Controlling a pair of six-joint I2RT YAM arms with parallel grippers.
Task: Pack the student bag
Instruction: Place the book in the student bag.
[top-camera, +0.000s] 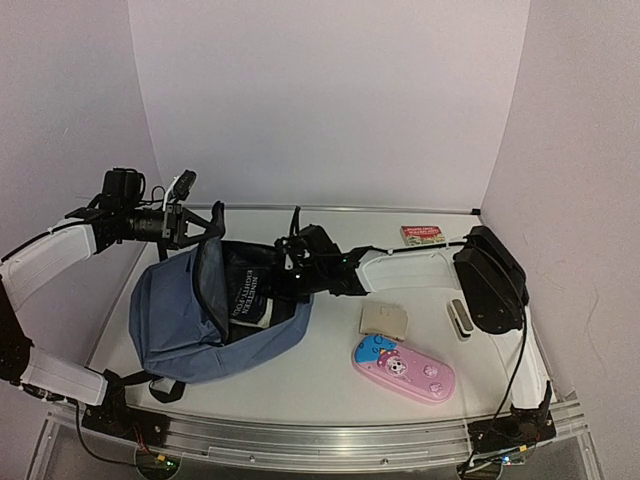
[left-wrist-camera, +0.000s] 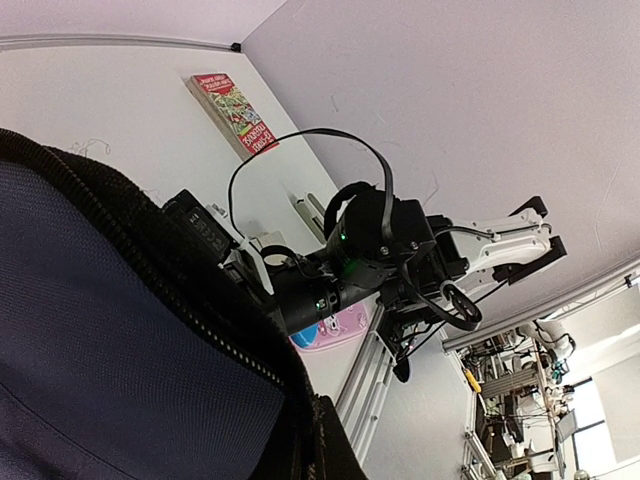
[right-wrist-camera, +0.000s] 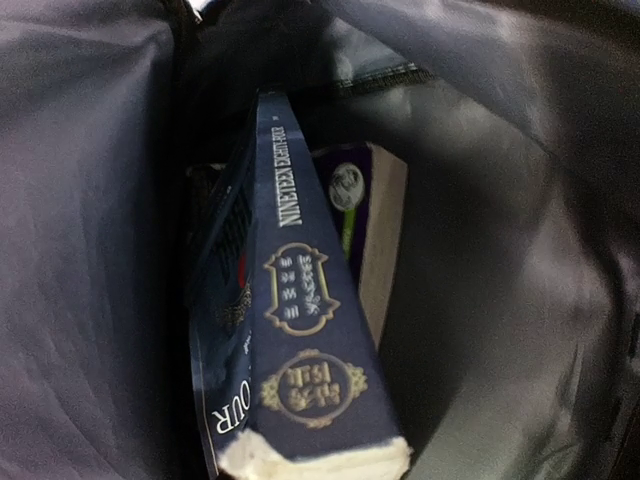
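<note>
At far left our left claw (top-camera: 200, 228) is pressed together on the top rim of the bag (top-camera: 180, 320), lifting it. The bag slumps on the left half of the table (top-camera: 330, 400) — slate-blue, black straps, its dark-lined mouth gaping rightward. Our right claw (top-camera: 283, 280) reaches into that mouth beside a navy book (right-wrist-camera: 300, 330) (jaws hidden — we cannot tell their state).

Pale lilac walls (top-camera: 330, 100) enclose a white table (top-camera: 320, 382)
</note>
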